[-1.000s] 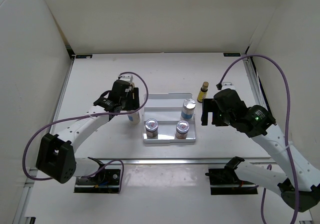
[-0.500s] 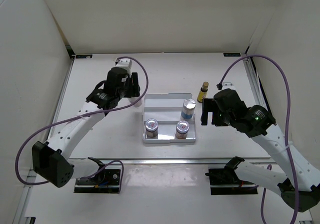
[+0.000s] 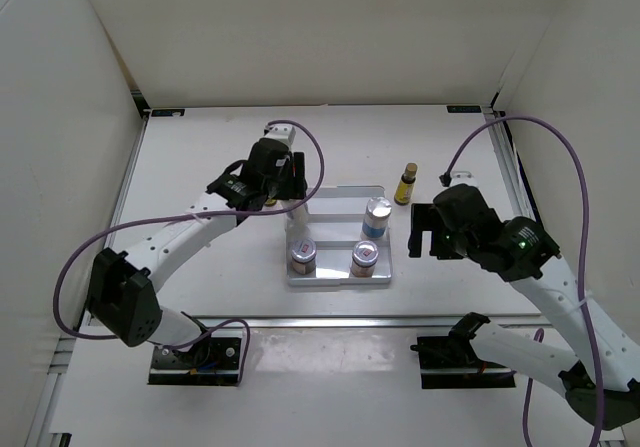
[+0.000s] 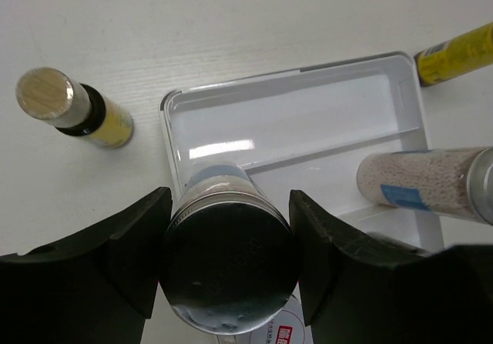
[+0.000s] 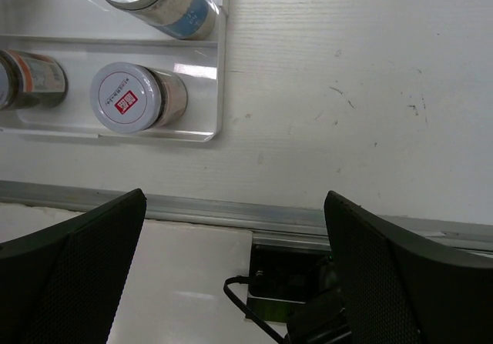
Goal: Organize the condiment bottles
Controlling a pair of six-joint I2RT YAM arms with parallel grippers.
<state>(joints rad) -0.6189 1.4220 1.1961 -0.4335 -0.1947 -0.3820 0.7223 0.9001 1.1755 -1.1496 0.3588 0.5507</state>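
Note:
My left gripper [image 3: 286, 183] is shut on a tall jar with a silver lid [image 4: 227, 271] and holds it above the back left corner of the white stepped tray [image 3: 335, 203]. Three jars stand in the tray: a blue-labelled one [image 3: 376, 215] at the back right, and two in the front row [image 3: 302, 256] [image 3: 365, 256]. One slim yellow bottle [image 3: 405, 183] stands behind the tray's right corner. The other yellow bottle [image 4: 71, 110] stands left of the tray, mostly hidden under my arm in the top view. My right gripper [image 3: 420, 229] is open and empty, right of the tray.
In the right wrist view the tray's right rim [image 5: 219, 90] lies at upper left, with the metal rail at the table's near edge [image 5: 231, 213] below. White walls enclose the table at the back and both sides.
My left gripper has lifted the jar from the table left of the tray and carried it right, over the tray's back left corner. The right gripper has shifted slightly right.

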